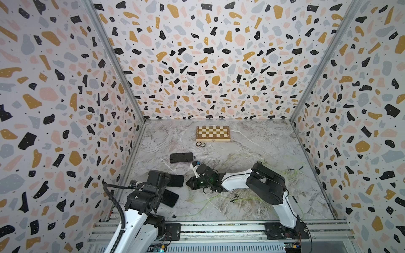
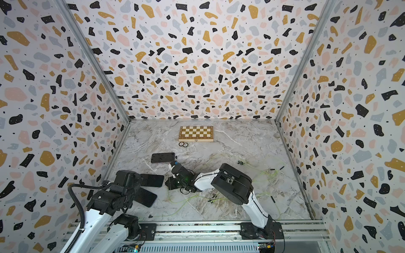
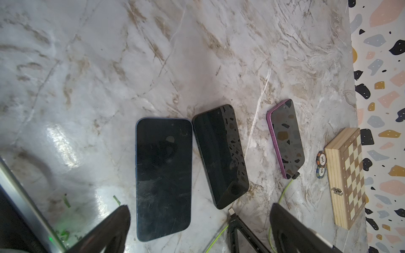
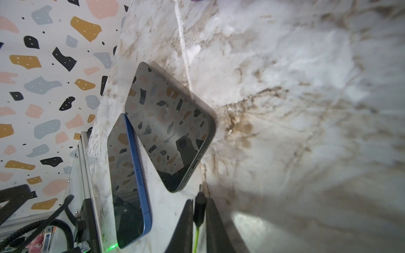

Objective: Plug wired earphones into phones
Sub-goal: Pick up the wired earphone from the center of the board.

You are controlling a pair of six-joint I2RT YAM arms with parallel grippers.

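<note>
Blue-rimmed phone (image 3: 163, 175), purple-rimmed phone (image 3: 286, 140), black screens. Cord (image 4: 196, 238) yellow-green, plug (image 4: 199, 206) black. Chessboard (image 3: 350, 177) brown-cream checks. Table (image 3: 87, 65) grey-white marble. Walls (image 1: 197, 54) speckled terrazzo.

Glossy black-screened phones (image 3: 164, 175), polished marble-look table (image 3: 87, 65) (streaky sheen), pale wooden chessboard (image 3: 346, 177)

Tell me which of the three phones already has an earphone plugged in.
The purple-edged phone nearest the chessboard: a black plug with a green cord sits in its end. The blue phone and the dark phone have no cord attached.

poker chip (image 3: 321, 158) marked 100, second chip (image 3: 320, 172) 50
</note>
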